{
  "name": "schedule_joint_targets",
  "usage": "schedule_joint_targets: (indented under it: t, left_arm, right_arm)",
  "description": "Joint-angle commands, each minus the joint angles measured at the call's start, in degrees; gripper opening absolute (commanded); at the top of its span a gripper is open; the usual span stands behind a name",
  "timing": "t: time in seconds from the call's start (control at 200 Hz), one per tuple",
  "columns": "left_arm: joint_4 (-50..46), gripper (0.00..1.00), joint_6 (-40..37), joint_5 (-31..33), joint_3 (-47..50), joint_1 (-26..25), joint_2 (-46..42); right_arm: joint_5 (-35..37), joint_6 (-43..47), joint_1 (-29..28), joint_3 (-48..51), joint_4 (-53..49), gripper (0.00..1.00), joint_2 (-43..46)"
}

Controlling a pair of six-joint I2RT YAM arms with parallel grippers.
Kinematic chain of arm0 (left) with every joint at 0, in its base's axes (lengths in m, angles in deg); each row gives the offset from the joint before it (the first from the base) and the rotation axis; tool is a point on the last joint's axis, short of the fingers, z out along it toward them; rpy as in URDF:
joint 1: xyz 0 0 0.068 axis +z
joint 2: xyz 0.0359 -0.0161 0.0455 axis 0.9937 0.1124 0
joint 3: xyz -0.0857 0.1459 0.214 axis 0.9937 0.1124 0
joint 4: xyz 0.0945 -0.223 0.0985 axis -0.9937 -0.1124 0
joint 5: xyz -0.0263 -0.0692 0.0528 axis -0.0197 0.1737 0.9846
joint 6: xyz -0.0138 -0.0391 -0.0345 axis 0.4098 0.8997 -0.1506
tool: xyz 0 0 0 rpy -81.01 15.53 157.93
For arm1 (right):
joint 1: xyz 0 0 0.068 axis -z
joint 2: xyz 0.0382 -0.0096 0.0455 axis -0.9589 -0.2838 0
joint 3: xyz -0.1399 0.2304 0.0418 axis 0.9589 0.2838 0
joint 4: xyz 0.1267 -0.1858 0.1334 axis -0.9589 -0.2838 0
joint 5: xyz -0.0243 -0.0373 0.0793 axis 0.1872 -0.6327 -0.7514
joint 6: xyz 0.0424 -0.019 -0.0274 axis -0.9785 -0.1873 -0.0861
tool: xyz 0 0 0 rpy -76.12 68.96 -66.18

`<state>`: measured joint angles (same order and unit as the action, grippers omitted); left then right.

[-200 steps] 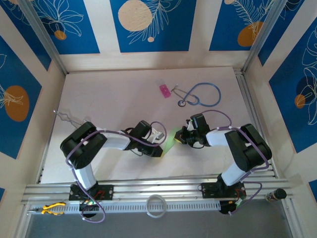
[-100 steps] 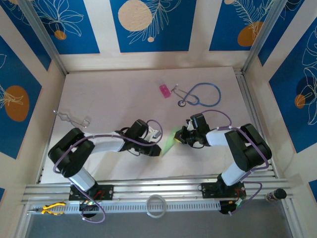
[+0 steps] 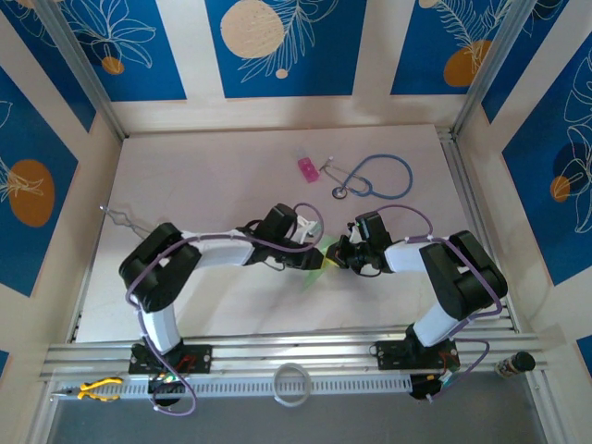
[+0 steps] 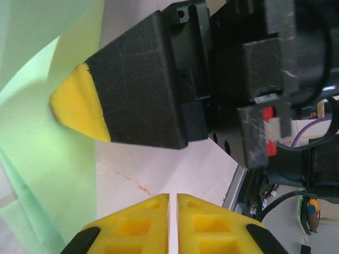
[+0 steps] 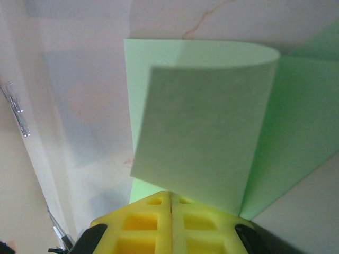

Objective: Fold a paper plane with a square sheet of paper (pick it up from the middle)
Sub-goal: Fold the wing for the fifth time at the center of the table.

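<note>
On my overhead feed the left arm (image 3: 217,252) stretches across the bench (image 3: 203,176), and my left fingers (image 3: 314,242) sit just left of the square sheet of paper (image 3: 316,268). From up there the sheet is a small pale-green sliver between the two sets of fingers, its folds too small for me to read.

The left wrist camera brings it close. The sheet (image 4: 37,159) is matte light green and stands up off the bench to the right of my left fingers (image 4: 159,206). It shows overlapping layers, with a soft shadow where one laps another. Those left fingers are slightly open, yellow pads close together with a narrow gap between them. I cannot tell whether any paper sits in that gap. The same camera catches one of the right fingers (image 4: 79,106) side-on, its yellow tip against the green.

The right wrist camera gives me the shape that the overhead cannot. Here a flap of the sheet (image 5: 201,137) curls toward the lens in a smooth roll along its right side, with a flatter layer behind it and another spreading out to the right. The flap's lower edge runs down into the seam of the right fingers (image 5: 163,206), which are clamped on the sheet.

On the overhead the right fingers (image 3: 339,256) meet the sheet's right side. Well beyond both sets of fingers, a pink block (image 3: 307,169) and, to its right, a blue stethoscope (image 3: 379,176) lie on the bench.
</note>
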<state>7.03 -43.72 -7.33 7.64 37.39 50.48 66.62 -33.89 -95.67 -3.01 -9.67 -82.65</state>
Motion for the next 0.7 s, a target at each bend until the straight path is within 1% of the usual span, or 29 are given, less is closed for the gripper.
schedule_joint_targets:
  t: [0.0, 0.175, 0.295, 0.475, 0.695]
  left_arm:
    - [-2.36, 0.12, -0.47, -1.65, -2.92, -1.21, 2.41]
    - [-9.38, 0.11, -4.55, 2.0, -4.92, -2.06, 4.54]
    - [-11.66, 0.1, -5.7, 3.88, -4.25, -2.23, 5.9]
    - [-10.45, 0.1, -5.33, 4.11, -1.65, -2.1, 6.97]
    - [-9.11, 0.09, -4.61, 4.33, 3.16, -2.1, 5.3]
  right_arm:
    - [4.2, 0.9, -0.03, 0.11, -4.79, 0.0, -1.75]
    - [4.32, 0.94, -0.01, 0.12, -5.06, 0.0, -1.62]
    - [4.37, 0.94, 0.0, 0.14, -5.1, 0.0, -1.61]
    - [4.52, 1.11, 0.0, 0.22, -5.11, 0.0, -1.83]
    - [5.11, 1.46, -0.04, 0.19, -5.85, 0.0, -2.05]
